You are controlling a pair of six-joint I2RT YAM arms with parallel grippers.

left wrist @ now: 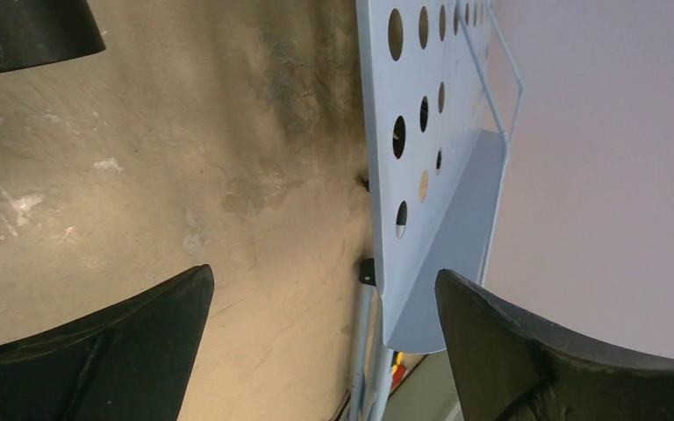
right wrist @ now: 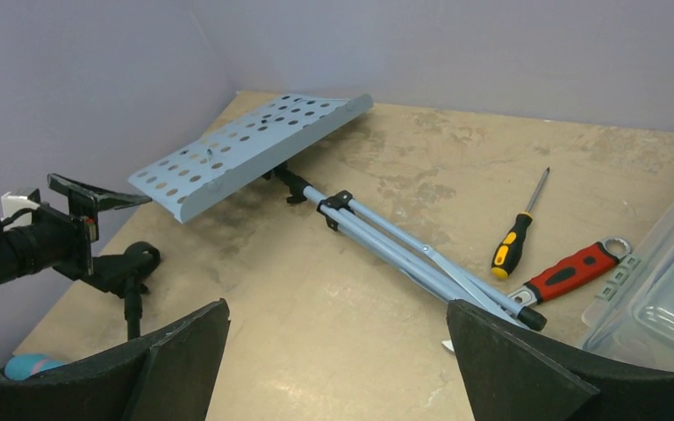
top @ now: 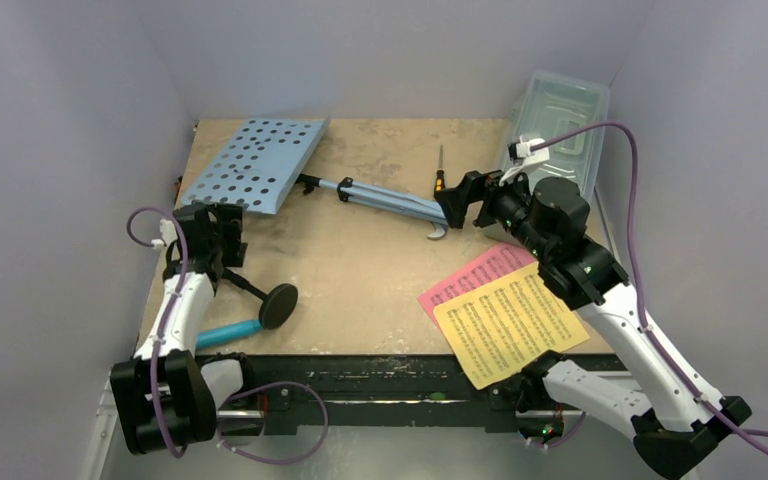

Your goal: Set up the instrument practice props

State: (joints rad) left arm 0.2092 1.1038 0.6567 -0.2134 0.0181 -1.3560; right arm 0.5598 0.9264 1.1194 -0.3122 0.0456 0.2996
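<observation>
- The yellow page point(top: 505, 325) lies at the near right edge of the table point(top: 360, 270), and one corner hangs over this edge. It covers partly the pink page point(top: 470, 275), which lies just behind it. The right arm passes above both.
- The cyan microphone point(top: 228, 332) lies flat at the near left, with one end hidden under the left arm.
- The black microphone stand point(top: 278, 303) lies on its side. Its round base is just beside the microphone and its rod runs back to the left, under the left arm.
- The left claw point(left wrist: 325, 276) hangs over the table near the lower edge of the music stand point(top: 260, 160). Its jaws are wide apart and hold nothing.
- The right claw point(right wrist: 338, 307) hangs over the tip of the folded legs. Its jaws are also wide apart, with nothing between them.
- The light blue music stand is lying down at the far left. Its plate with holes is tilted, one edge on the table, and its legs are folded together and point to the right.
- A screwdriver point(right wrist: 518, 237) and a wrench with red handle point(right wrist: 570, 267) lie near the end of the legs.
- A clear plastic box point(top: 560, 115) stands in the far right corner.
</observation>
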